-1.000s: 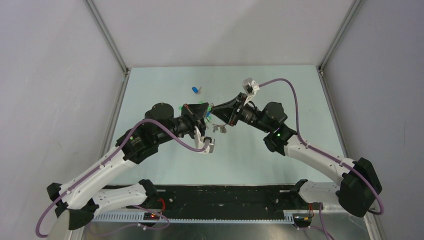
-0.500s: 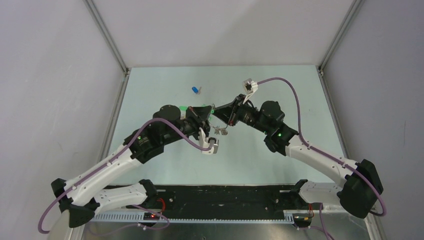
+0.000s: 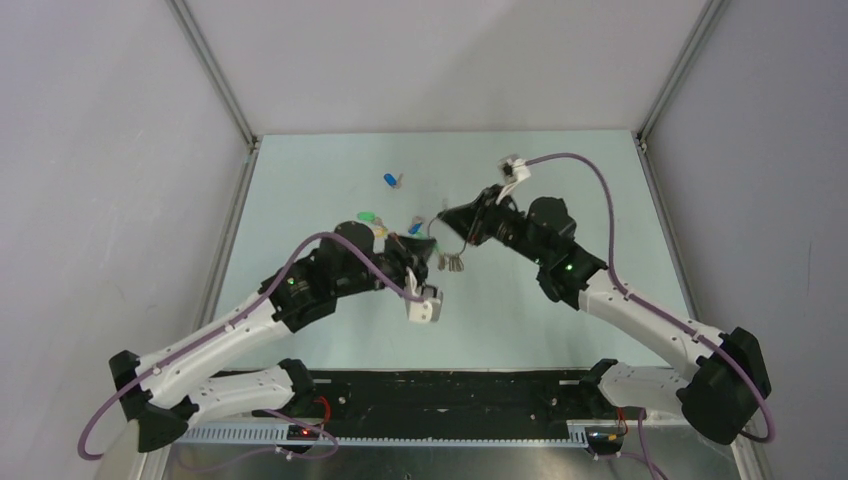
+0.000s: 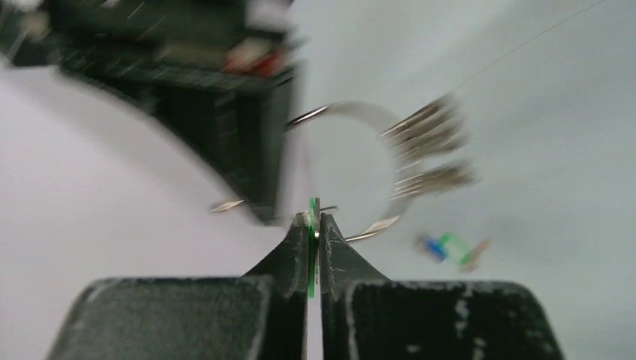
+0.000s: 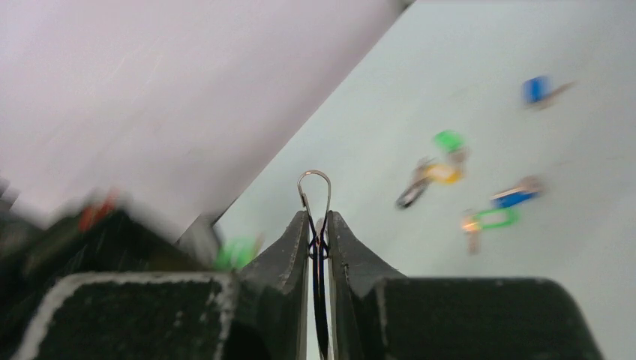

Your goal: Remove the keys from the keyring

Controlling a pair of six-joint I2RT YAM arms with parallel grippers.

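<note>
The right gripper (image 5: pixel 318 219) clamps the keyring (image 5: pixel 313 172) over the table (image 3: pixel 560 180) to steady it, while the left gripper (image 4: pixel 313 223), pinched shut on the green-capped key (image 4: pixel 312 210), has it off the ring and is carrying it down and away.

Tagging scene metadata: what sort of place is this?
Probably a lab robot cell, not a home: pale green table, plain white walls on metal framing, slotted cable duct along the near edge.

Keyring (image 4: pixel 352 108): thin, silver. Plain keys (image 4: pixel 429 142) on it: silver. Green-capped key (image 4: pixel 312 251): bright green. Worktop (image 3: pixel 520 310): pale mint. Loose on it: blue-capped key (image 3: pixel 390 180), a yellow cap (image 5: pixel 442 173). Arms (image 3: pixel 230 335) white, joints black; cables (image 3: pixel 590 180) purple.
</note>
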